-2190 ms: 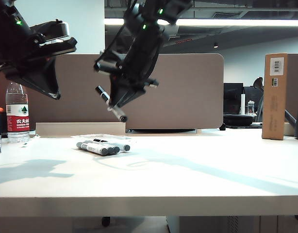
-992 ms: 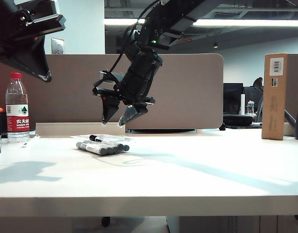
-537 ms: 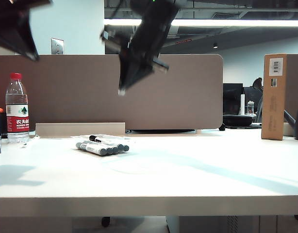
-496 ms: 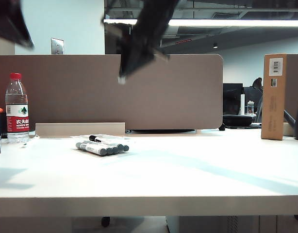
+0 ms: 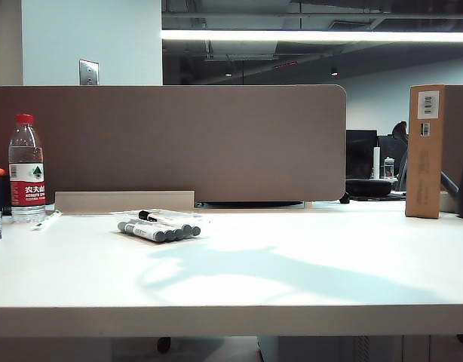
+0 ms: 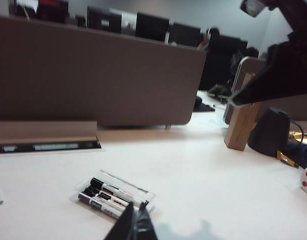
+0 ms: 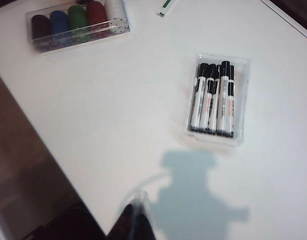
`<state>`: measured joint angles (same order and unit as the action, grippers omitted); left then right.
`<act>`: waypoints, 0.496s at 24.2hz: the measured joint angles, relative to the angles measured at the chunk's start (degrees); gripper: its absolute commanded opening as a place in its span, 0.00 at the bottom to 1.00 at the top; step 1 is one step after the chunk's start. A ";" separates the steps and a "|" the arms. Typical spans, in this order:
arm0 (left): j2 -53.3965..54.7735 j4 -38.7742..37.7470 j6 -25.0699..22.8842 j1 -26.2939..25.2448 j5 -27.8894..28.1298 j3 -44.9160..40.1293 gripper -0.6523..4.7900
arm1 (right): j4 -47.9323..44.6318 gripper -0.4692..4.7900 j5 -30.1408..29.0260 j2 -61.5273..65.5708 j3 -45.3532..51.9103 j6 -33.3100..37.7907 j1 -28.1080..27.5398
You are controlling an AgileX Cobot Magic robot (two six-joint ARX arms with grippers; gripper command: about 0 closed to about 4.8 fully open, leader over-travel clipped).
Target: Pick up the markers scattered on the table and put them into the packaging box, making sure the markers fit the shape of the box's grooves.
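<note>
Five markers (image 7: 213,98) lie side by side in the packaging box (image 7: 243,100) on the bench (image 5: 307,264). Both hands hang high above it, left hand (image 6: 135,223) and right hand (image 7: 135,216) pinched closed, empty.

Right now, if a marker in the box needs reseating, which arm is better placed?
Probably right: the right claw, shut, points down at the table beside the packaging box, with its five markers in plain view. The left claw sees them only obliquely.
</note>
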<state>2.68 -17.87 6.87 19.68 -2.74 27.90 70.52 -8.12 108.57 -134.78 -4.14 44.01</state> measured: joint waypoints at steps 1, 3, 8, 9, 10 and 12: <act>-3.15 -1.22 -1.03 0.00 -0.09 -1.07 0.11 | 0.76 0.08 0.61 -2.95 2.80 0.02 0.94; -2.25 -3.61 -0.87 -0.35 -1.99 -0.83 0.12 | 1.88 0.08 2.80 -8.37 9.64 0.02 3.54; -2.47 -6.38 4.11 -0.42 -5.05 -0.98 0.12 | 1.73 0.08 12.68 -17.44 19.43 0.35 5.62; -2.54 -6.60 4.50 -0.42 -5.11 -0.98 0.12 | 1.60 0.08 14.60 -18.51 20.26 0.52 5.38; -2.49 -6.69 4.63 -0.39 -5.25 -0.98 0.12 | 1.36 0.08 16.44 -19.45 20.90 0.85 5.18; -2.49 -6.88 4.76 -0.39 -5.25 -0.98 0.12 | 1.05 0.08 19.43 -20.02 20.98 1.11 4.98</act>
<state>0.19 -24.75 11.64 19.29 -7.99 26.92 71.57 11.31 88.55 -113.80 -3.03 48.99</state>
